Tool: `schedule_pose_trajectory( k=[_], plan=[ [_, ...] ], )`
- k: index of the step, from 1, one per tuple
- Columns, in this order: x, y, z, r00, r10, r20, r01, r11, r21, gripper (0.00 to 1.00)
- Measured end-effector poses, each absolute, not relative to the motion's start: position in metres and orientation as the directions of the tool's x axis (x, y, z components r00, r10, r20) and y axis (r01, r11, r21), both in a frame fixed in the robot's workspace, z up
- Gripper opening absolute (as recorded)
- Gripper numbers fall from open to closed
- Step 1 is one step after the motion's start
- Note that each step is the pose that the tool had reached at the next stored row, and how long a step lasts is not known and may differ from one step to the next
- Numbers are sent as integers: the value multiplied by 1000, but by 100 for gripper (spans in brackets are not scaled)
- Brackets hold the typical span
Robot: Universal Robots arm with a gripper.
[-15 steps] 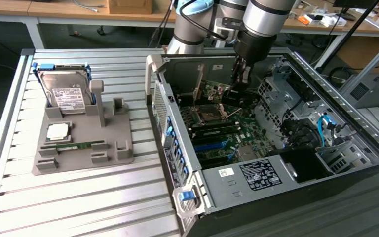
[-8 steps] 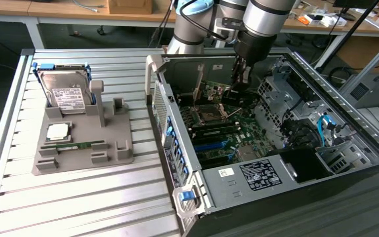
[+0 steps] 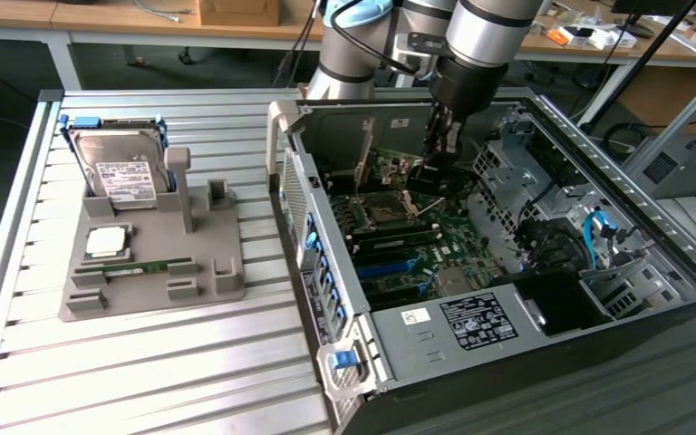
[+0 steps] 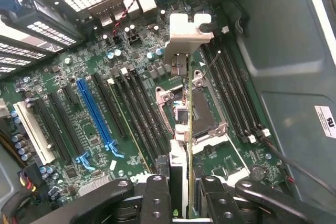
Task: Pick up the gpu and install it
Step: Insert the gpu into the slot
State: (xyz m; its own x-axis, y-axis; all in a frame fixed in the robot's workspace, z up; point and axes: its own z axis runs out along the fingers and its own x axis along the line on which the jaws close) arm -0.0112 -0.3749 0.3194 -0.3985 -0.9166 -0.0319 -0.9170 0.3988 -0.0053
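Jaws (image 4: 181, 192): clamped on the gpu (image 4: 185, 103), card held edge-on.
Gpu position: inside open computer case (image 3: 590, 195), above motherboard (image 4: 105, 103).
Hard drive (image 3: 124, 172): upright in grey holder (image 3: 155, 263).

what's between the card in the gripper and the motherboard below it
Nothing solid: in the wrist view the gpu, clamped edge-on in the gripper, hangs over the motherboard with only open air between, above the processor socket.

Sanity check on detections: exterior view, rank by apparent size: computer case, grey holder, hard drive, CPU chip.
1. computer case
2. grey holder
3. hard drive
4. CPU chip
Case sits nearer the camera, but the gaps look too wide to change the order.
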Motion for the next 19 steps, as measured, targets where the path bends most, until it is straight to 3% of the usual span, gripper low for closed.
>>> schedule_pose_trajectory(
  k=[19],
  plan=[
    [-11, -375, 319, -298, -954, -32, -954, 299, -5, 27]
  ],
)
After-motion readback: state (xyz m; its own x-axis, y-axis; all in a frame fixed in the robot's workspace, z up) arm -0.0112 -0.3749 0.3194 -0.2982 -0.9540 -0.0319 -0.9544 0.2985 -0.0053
